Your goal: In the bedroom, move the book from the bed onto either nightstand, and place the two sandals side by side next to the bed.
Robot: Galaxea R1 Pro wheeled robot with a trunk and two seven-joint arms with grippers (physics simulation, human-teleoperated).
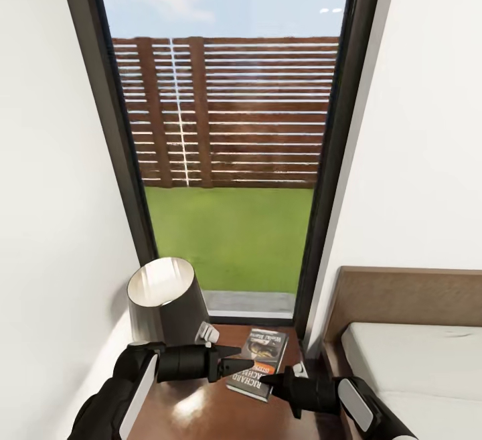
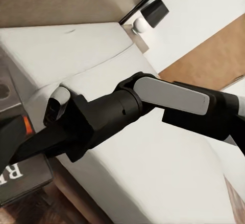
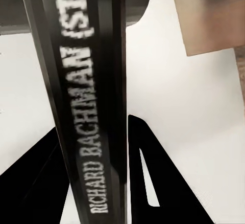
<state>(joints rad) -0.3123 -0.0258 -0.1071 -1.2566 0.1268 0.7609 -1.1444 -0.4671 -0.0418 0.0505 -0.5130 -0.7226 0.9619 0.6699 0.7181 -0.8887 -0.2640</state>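
Lamp stands beyond the left gripper, whose tapered tips reach toward the book; whether that gripper is open or closed I cannot tell. Just past those tips the book is held above the nightstand, the bench for this step. The right gripper meets the book's near edge, and its wrist view shows the spine between both fingers, apparently pinched. Beyond its arm lies the bed. Placing is still to come; next calls for lowering the book onto the nightstand.
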